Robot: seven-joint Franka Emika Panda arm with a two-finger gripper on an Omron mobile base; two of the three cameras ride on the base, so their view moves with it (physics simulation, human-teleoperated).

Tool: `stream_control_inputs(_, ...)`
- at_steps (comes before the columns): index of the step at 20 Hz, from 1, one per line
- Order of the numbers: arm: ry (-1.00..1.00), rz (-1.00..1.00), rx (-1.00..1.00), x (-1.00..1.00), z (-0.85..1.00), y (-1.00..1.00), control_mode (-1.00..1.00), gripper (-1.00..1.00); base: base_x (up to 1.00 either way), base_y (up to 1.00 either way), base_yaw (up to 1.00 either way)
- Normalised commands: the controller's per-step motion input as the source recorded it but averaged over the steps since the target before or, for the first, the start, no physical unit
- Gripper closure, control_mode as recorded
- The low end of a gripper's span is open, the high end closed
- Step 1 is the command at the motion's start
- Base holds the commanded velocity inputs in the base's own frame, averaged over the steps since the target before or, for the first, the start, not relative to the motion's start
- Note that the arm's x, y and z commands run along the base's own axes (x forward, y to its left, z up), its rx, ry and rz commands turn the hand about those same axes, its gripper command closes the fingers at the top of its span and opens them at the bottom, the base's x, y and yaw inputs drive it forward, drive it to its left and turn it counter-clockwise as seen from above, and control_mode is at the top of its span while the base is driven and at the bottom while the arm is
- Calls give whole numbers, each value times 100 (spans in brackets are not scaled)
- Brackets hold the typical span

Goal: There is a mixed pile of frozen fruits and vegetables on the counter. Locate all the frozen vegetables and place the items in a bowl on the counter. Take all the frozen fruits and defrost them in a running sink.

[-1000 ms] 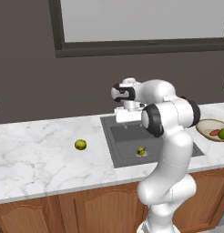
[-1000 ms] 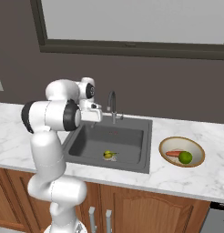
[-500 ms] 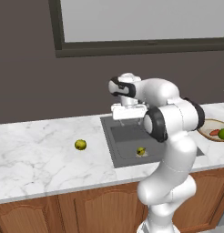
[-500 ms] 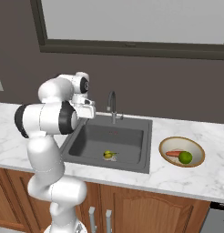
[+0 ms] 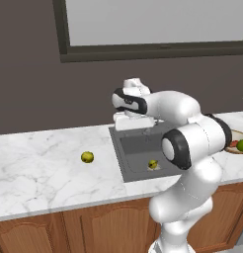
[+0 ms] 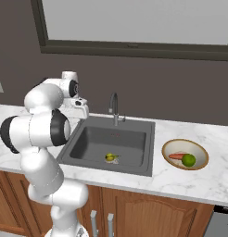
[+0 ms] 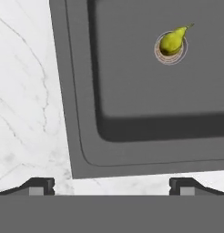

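Observation:
The small pear (image 7: 172, 40) lies on the round drain of the dark sink (image 7: 145, 91), also seen at the basin's floor as the pear (image 5: 153, 164) (image 6: 110, 157). A dull yellow-green ball (image 5: 87, 157) rests alone on the white marble counter (image 5: 44, 168), left of the sink (image 5: 136, 148). The wooden-rimmed bowl (image 6: 164, 152) holds the orange carrot (image 6: 178, 156) and the bright green ball (image 6: 188, 160). My gripper (image 7: 111, 186) is open and holds nothing, hovering over the sink's left rim with its fingertips (image 7: 41, 184) spread wide.
A tall curved faucet (image 6: 114, 104) stands behind the basin (image 6: 111, 141). A dark wall with a window runs along the back of the counter. Brown cabinet doors (image 5: 69, 227) sit below. Bare marble (image 7: 27, 91) lies on the ball's side of the sink.
The arm has swung left, carrying the hand from over the middle of the sink to its left rim. The pear, ball and bowl have stayed put.

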Motion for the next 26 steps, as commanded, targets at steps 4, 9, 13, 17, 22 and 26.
stream_control_inputs(4,-26,0,2,0,0,0,-100,-100,0,0,0)
stream_control_inputs(9,4,16,14,17,-5,10,-100,-100,0,0,0)
stream_control_inputs(13,16,12,0,20,2,21,-100,-100,0,0,0)
stream_control_inputs(17,15,10,-6,14,12,29,-100,-100,0,0,0)
stream_control_inputs(22,14,9,-3,13,5,37,-100,-100,0,0,0)
stream_control_inputs(26,8,7,0,15,-9,43,-100,-100,0,0,0)
